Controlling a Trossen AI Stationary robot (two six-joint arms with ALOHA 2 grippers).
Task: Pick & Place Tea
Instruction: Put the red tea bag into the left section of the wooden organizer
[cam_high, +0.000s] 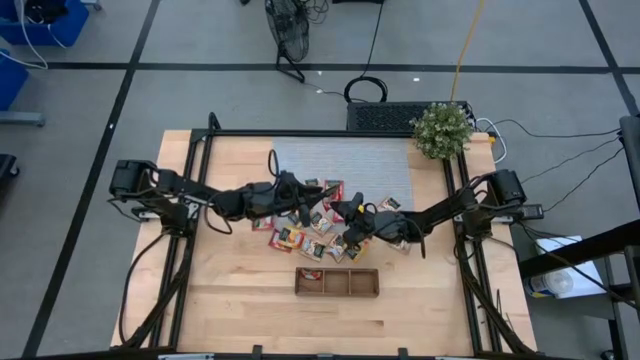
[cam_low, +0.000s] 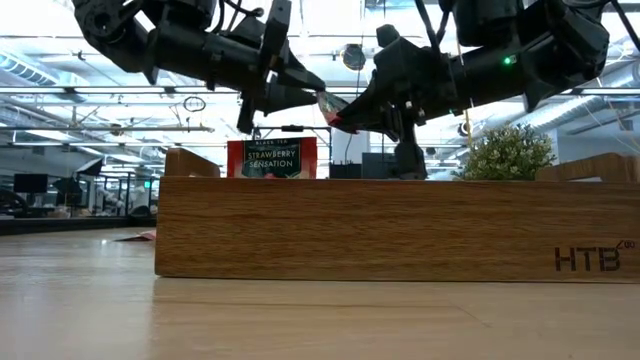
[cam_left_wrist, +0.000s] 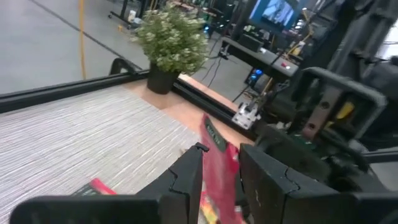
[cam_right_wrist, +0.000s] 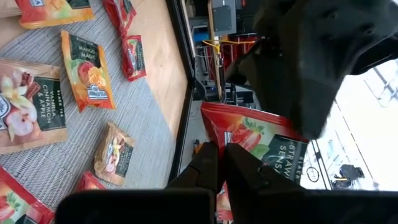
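Item: one red tea packet (cam_right_wrist: 252, 140), held aloft between both arms above the worktop (cam_high: 230, 290). We find the right hand (cam_right_wrist: 217, 163) clenched on its edge and the left hand (cam_left_wrist: 219, 171) still part open around it, presumably a handover. Remaining packets (cam_high: 300, 235) lie scattered behind the wooden tray (cam_high: 337, 283), awaiting sorting.

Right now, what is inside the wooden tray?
The high view shows one red packet in the end compartment of the wooden tray nearest the left arm. The other two look bare. The low view's tray wall hides the floor.
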